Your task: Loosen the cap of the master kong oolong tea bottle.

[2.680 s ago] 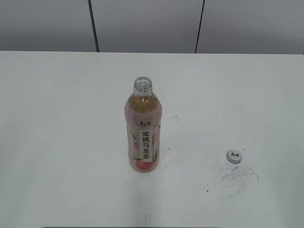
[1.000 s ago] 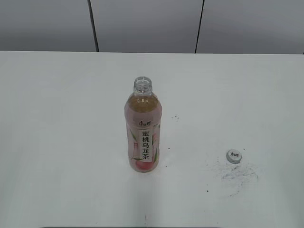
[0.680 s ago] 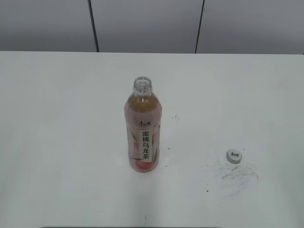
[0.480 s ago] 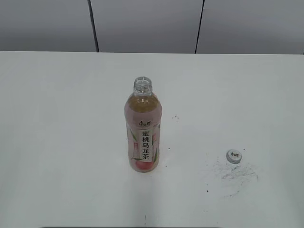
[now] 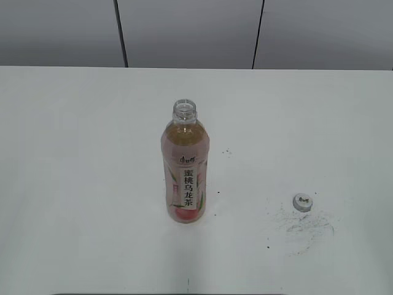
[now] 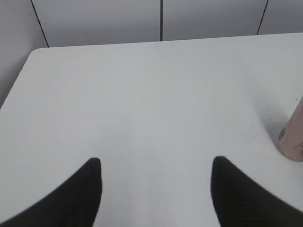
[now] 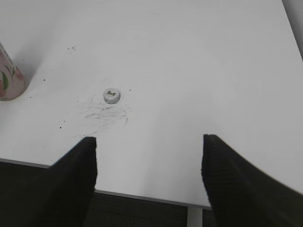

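The master kong oolong tea bottle (image 5: 185,166) stands upright mid-table with its neck bare. Its pink label shows a white strip of dark characters. The cap (image 5: 302,202), small and white-grey, lies flat on the table to the bottle's right, well apart from it. In the right wrist view the cap (image 7: 111,95) lies ahead and left of my open right gripper (image 7: 149,142), and the bottle's base (image 7: 9,80) sits at the left edge. My left gripper (image 6: 155,163) is open over bare table, with the bottle's base (image 6: 292,139) at the far right edge. Neither gripper shows in the exterior view.
The white table (image 5: 73,153) carries grey scuff marks (image 5: 304,226) near the cap and a few dark specks (image 5: 226,152). Its front edge (image 7: 142,196) runs under my right gripper. A grey panelled wall (image 5: 184,31) stands behind the table.
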`<state>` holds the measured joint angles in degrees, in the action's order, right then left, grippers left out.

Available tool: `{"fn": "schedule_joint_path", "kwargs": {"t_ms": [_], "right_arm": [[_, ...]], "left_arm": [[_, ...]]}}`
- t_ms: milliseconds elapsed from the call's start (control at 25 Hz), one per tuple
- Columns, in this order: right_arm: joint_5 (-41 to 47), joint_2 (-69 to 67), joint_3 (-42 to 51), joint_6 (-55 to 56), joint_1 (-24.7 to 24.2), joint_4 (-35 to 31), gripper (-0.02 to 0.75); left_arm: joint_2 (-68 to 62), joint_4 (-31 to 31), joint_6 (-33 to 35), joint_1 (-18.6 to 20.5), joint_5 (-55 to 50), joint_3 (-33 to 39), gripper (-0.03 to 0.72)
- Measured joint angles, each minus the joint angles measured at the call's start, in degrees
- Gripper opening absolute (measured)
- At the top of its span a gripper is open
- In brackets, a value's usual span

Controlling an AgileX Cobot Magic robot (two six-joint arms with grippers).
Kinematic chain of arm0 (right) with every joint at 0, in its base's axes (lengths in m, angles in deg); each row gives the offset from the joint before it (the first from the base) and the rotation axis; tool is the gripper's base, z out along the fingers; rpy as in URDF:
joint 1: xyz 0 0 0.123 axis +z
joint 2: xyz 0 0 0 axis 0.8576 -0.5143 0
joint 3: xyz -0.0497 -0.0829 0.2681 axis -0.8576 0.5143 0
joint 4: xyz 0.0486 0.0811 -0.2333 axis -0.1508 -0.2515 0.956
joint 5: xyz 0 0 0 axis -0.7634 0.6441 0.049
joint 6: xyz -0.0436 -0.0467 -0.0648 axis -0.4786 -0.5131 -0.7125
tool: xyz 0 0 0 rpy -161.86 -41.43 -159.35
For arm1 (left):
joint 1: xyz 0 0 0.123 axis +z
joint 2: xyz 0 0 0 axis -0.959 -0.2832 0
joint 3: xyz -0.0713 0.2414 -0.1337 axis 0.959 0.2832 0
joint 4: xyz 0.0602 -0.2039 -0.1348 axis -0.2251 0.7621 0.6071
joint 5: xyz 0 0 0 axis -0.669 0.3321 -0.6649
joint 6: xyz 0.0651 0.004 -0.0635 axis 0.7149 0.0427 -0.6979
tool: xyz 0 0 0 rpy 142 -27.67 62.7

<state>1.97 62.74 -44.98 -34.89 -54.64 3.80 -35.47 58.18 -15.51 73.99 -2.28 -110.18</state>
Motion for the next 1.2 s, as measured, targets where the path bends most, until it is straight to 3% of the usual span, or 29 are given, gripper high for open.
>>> {"fn": "schedule_joint_path", "kwargs": {"t_ms": [1200], "right_arm": [[0.00,0.00,0.00,0.00,-1.03,0.00,0.522]], "left_arm": [[0.00,0.00,0.00,0.00,0.00,0.00,0.438]]}}
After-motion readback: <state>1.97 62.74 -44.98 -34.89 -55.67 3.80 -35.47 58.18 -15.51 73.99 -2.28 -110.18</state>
